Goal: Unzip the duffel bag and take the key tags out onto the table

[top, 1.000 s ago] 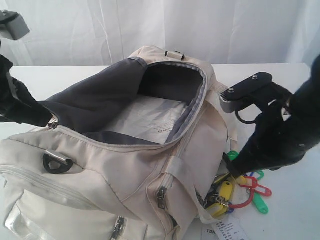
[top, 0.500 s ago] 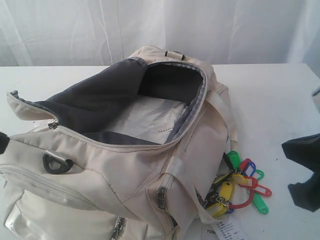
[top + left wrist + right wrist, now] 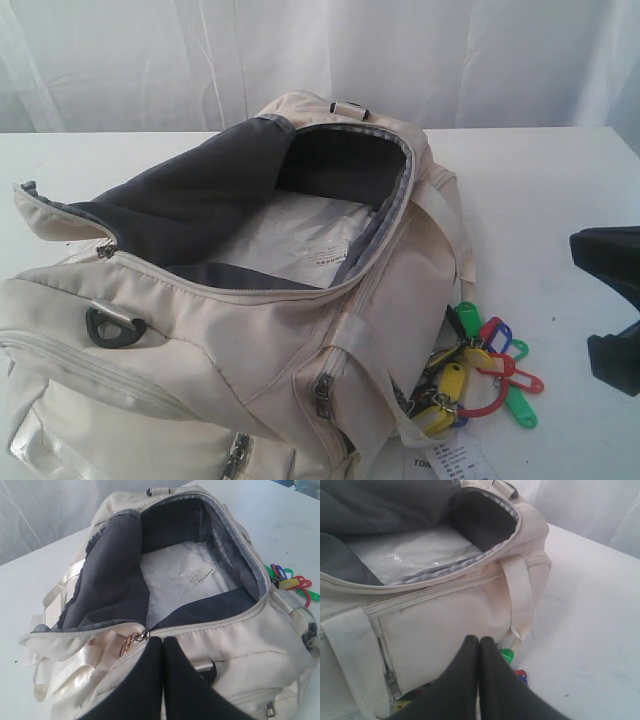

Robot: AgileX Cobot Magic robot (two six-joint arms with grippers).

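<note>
Arms withdrew from the open bag (image 3: pixel 250 330).
Left tool (image 3: pixel 162 645), right tool (image 3: pixel 479 645) closed, empty: key tags (image 3: pixel 485 375) already lie on bench (image 3: pixel 560 200) near the right.

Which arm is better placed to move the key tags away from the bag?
Right. The key tags lie on the table beside the bag, close by the right arm, whose jaws are shut. The left arm is over at the zip pull, across the bag.
</note>
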